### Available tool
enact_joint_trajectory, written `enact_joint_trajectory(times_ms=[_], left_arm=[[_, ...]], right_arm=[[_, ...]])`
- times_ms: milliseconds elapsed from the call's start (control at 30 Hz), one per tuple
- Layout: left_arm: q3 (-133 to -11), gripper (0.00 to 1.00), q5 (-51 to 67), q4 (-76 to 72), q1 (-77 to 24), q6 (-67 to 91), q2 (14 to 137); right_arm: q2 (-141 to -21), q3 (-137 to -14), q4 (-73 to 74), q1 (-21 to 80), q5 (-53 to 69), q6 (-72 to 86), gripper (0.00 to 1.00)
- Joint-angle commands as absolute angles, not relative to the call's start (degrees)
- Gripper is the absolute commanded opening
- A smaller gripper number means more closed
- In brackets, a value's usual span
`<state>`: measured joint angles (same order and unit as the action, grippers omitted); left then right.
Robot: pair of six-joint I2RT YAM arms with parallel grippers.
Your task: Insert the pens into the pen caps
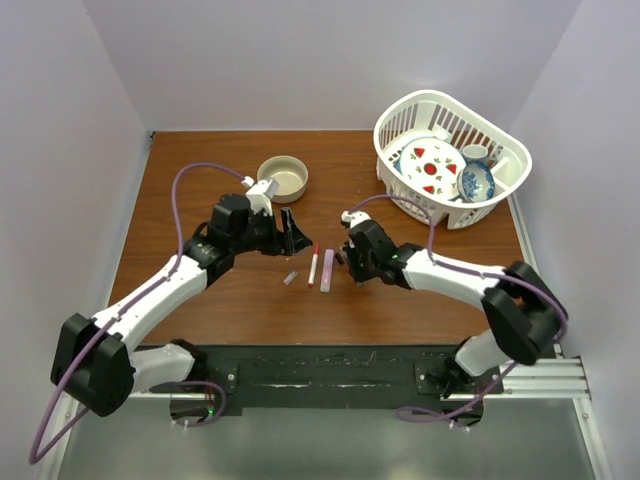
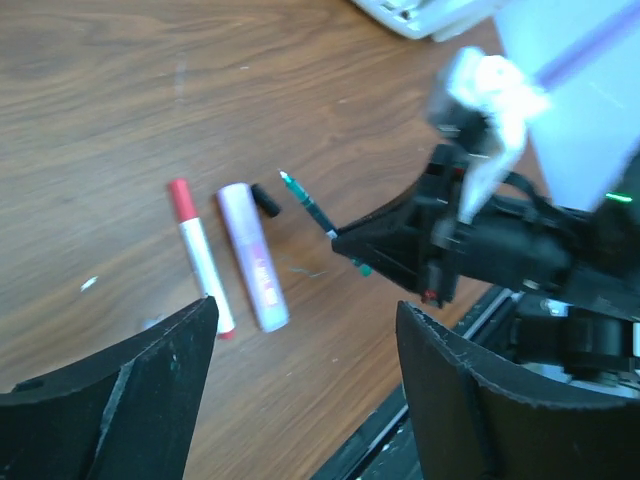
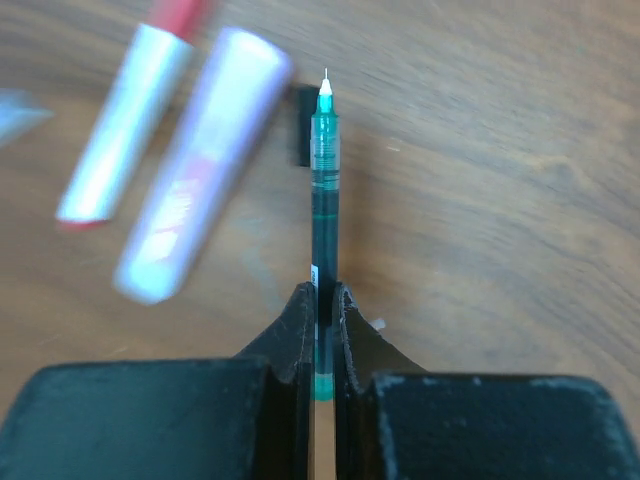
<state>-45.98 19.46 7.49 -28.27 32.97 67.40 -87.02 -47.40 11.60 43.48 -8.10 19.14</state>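
R gripper (image 3: 322, 300) clamps the thin green pen (image 3: 323, 180), tip near the black cap (image 3: 301, 140) beside the pink marker (image 2: 252, 255) mid-table; L gripper (image 2: 305, 315) gapes empty, so next prob. needs L to hold cap.

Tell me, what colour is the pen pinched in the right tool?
Green, with a white tip. The pen shows best in the right wrist view.

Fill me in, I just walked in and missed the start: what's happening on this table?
The right gripper is shut on a slim green pen, bare tip pointing toward a small black cap on the table. The left gripper hovers open and empty near a red-capped white pen and a pink marker lying side by side. That green pen is not yet capped.
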Motion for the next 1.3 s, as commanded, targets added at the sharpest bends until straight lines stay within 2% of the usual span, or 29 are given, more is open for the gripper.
enact_joint_trajectory(times_ms=[0, 467, 567, 600, 667, 700, 733, 833, 900, 1167, 1267], left_arm=[[-45.70, 0.73, 25.32, -4.90, -28.30, 37.70, 70.13], [-48.78, 0.56, 26.54, -13.27, -31.11, 42.63, 81.56], [-49.13, 0.42, 26.63, -13.45, -31.55, 42.63, 81.56], [-49.04, 0.24, 27.15, -13.71, -31.64, 42.63, 81.48], [-49.04, 0.04, 28.03, -13.89, -31.55, 42.80, 81.21], [-49.04, 0.00, 28.91, -13.97, -31.55, 42.63, 81.04], [-49.04, 0.00, 29.53, -13.97, -31.55, 42.54, 80.77], [-49.13, 0.00, 32.34, -13.97, -31.55, 41.31, 80.07], [-49.31, 0.00, 33.31, -13.19, -31.55, 40.43, 79.63], [-49.66, 0.00, 32.96, -12.39, -31.55, 40.08, 78.84], [-49.66, 0.00, 33.22, -13.27, -31.55, 40.52, 78.75]], right_arm=[[-78.94, -45.19, 2.57, 44.64, -2.38, 22.32, 0.00], [-70.31, -44.03, -5.80, 49.48, -3.07, 28.83, 0.00], [-70.40, -44.47, -5.80, 49.57, -3.69, 28.92, 0.00], [-70.49, -44.47, -6.06, 49.57, -3.43, 28.83, 0.00], [-70.66, -44.56, -5.98, 49.57, -1.59, 28.65, 0.00], [-70.75, -44.82, -5.19, 49.48, -1.06, 28.48, 0.02], [-70.75, -44.91, -4.58, 49.57, -0.45, 28.30, 0.12], [-70.58, -43.95, -3.25, 49.48, -0.18, 28.12, 0.29], [-70.58, -41.85, -5.08, 49.57, 0.95, 28.74, 0.33], [-70.66, -38.85, -8.70, 49.57, 3.34, 30.50, 0.29], [-70.58, -38.76, -9.22, 49.48, 3.78, 30.24, 0.17]])
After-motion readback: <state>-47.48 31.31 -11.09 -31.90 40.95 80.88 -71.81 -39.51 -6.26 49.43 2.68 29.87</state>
